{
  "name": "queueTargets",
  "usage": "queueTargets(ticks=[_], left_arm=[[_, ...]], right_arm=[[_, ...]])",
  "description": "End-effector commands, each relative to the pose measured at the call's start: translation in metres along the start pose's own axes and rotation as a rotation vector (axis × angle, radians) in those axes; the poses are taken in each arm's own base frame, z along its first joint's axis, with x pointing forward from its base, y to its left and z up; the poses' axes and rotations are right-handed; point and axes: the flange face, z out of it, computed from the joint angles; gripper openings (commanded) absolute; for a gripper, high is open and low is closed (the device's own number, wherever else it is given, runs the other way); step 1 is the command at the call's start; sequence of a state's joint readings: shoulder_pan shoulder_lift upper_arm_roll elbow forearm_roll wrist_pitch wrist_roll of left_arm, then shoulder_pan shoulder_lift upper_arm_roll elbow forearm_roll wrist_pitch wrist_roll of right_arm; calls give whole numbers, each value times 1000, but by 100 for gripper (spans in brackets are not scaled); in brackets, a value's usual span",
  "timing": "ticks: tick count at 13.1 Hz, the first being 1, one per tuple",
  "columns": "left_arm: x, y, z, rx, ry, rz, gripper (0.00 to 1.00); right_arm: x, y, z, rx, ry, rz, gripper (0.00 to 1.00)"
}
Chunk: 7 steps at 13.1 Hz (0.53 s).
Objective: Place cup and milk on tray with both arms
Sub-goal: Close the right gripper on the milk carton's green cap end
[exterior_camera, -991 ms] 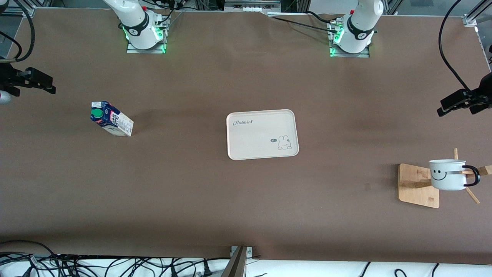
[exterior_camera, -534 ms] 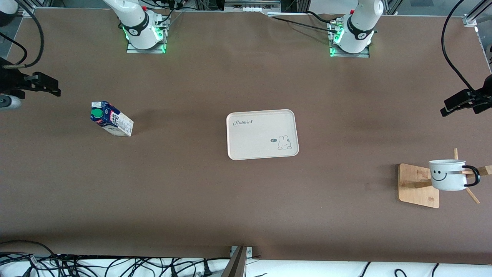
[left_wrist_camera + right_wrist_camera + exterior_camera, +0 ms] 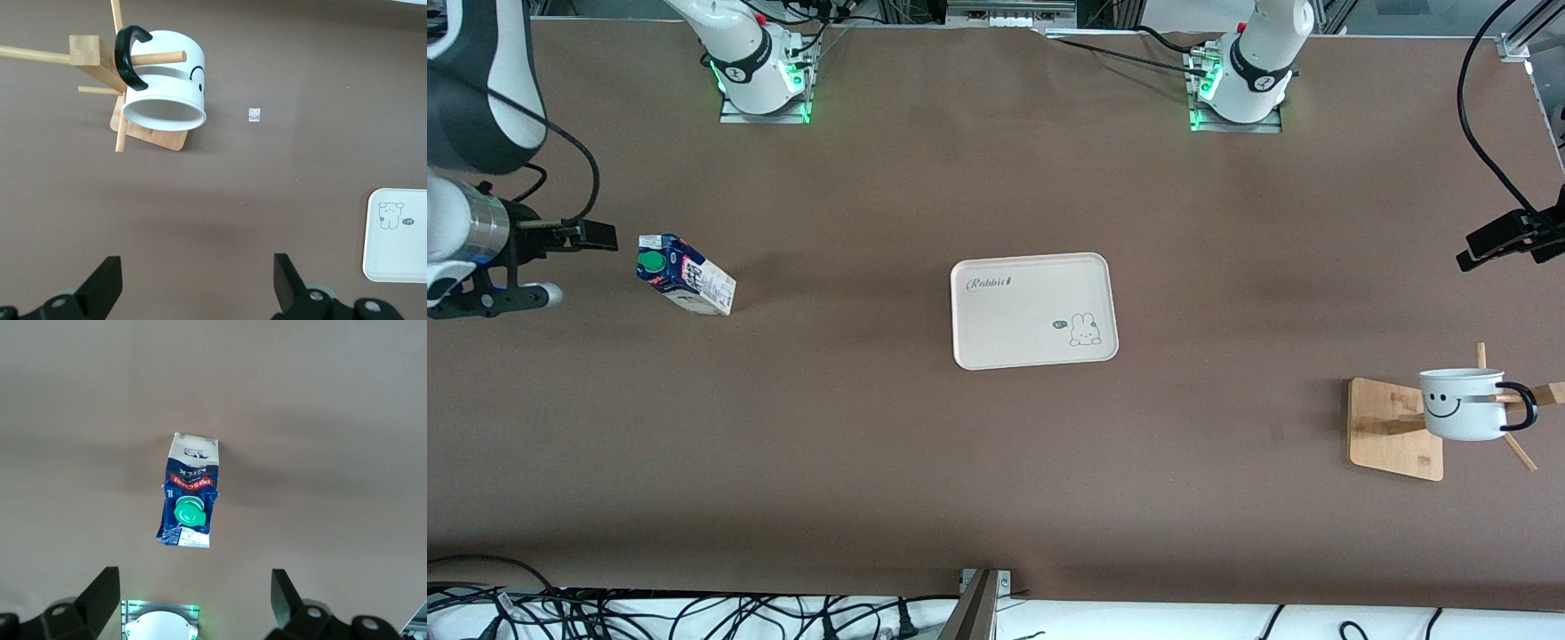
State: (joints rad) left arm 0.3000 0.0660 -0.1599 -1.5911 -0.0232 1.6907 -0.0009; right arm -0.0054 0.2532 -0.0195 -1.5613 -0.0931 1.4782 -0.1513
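Awaiting pickup: milk (image 3: 685, 274) on table, cup (image 3: 1463, 404) hanging on wooden stand (image 3: 1396, 428), tray (image 3: 1034, 310) bare; left gripper (image 3: 193, 283) and right gripper (image 3: 193, 600) both open, empty.

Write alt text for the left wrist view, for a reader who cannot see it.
A white smiley-face cup hangs by its black handle on a peg of a wooden stand on the brown table, seen from above. The open left gripper hovers over bare table with nothing between its fingers. A corner of the cream tray with a rabbit drawing shows at the picture's edge.
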Motion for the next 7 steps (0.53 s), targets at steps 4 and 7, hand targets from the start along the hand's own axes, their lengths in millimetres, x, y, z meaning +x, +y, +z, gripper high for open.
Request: queueTargets(ticks=[4, 7], left_arm=[[4, 0, -5, -25, 7, 7, 100], [4, 0, -5, -25, 7, 7, 100]], right_arm=[[3, 9, 49, 52, -14, 34, 100], [5, 9, 70, 56, -25, 36, 100]])
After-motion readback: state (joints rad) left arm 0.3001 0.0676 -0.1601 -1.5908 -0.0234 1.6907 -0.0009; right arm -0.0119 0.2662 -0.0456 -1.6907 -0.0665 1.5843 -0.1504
